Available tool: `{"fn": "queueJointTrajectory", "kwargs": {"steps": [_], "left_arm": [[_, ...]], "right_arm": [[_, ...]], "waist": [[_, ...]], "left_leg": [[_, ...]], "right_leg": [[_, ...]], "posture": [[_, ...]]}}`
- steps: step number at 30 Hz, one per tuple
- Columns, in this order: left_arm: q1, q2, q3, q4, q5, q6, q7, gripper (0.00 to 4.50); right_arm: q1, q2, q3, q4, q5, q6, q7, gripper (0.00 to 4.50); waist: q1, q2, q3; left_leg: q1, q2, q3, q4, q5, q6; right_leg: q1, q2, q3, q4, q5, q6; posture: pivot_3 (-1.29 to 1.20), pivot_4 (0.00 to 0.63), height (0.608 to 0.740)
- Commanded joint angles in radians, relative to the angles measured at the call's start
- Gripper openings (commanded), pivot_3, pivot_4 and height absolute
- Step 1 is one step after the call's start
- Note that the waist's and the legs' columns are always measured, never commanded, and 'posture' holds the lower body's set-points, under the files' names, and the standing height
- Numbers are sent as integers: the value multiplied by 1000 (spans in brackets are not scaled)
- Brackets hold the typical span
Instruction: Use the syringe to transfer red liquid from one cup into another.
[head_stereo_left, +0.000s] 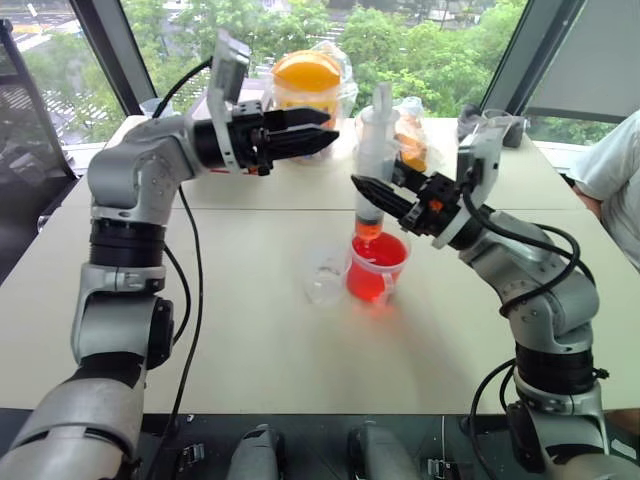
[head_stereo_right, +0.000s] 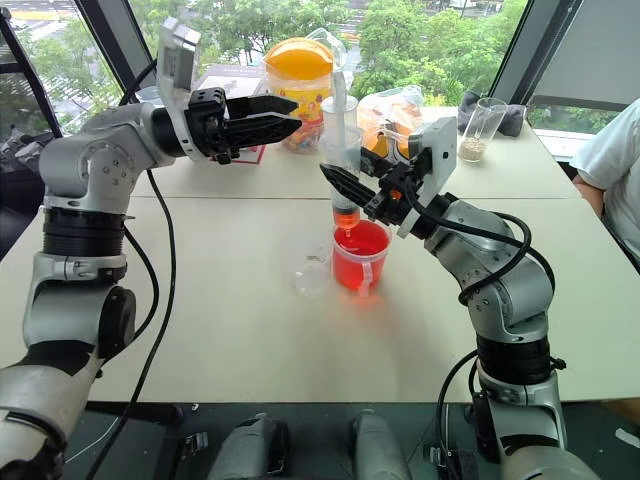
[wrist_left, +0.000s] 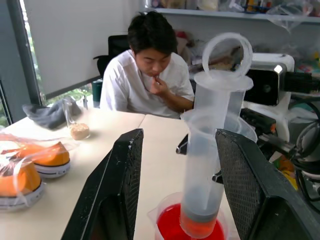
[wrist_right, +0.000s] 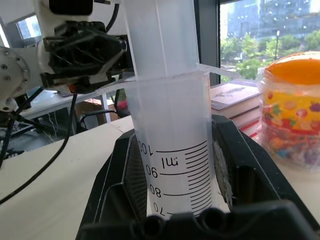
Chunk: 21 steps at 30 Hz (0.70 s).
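The syringe (head_stereo_left: 373, 150) stands upright, its barrel clamped between the fingers of my right gripper (head_stereo_left: 386, 188). Its tip end holds a little red liquid (head_stereo_left: 368, 229) and hangs at the mouth of the red cup (head_stereo_left: 377, 268) at mid-table. Graduation marks on the barrel (wrist_right: 175, 150) show close up between the black fingers (wrist_right: 125, 175). A small clear cup (head_stereo_left: 325, 276) stands right beside the red cup, on its left. My left gripper (head_stereo_left: 328, 136) is open, level with the plunger top (wrist_left: 222, 55) and a short way left of it, touching nothing.
Orange-lidded jars (head_stereo_left: 306, 80) and bagged goods stand at the table's back. A narrow beaker with beige grains (head_stereo_right: 480, 130) and a grey cloth (wrist_left: 50, 114) are at the far right. A person (wrist_left: 150, 70) sits at the right edge.
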Motion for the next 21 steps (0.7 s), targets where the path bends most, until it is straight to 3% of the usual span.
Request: {"fn": "queueJointTrajectory", "kwargs": {"steps": [1, 11, 21], "left_arm": [[-11, 42, 54, -14, -8, -9, 16, 2312], [4, 92, 81, -76, -52, 60, 32, 2312], [33, 97, 78, -157, -119, 137, 31, 2312]], "right_arm": [[-78, 46, 27, -49, 61, 13, -1, 1442], [6, 119, 150, 54, -29, -90, 61, 1442], [36, 121, 146, 79, -67, -122, 78, 1442]], "waist": [[0, 0, 0], [7, 0, 0], [3, 0, 0]], "left_leg": [[0, 0, 0, 0, 0, 0], [-1, 1, -2, 1, 0, 0], [0, 2, -3, 1, 0, -1]], "right_leg": [[0, 0, 0, 0, 0, 0], [1, 2, 1, -1, 0, 0], [1, 4, 1, 0, 0, 0]], "posture": [[0, 150, 740], [0, 150, 740], [0, 150, 740]]}}
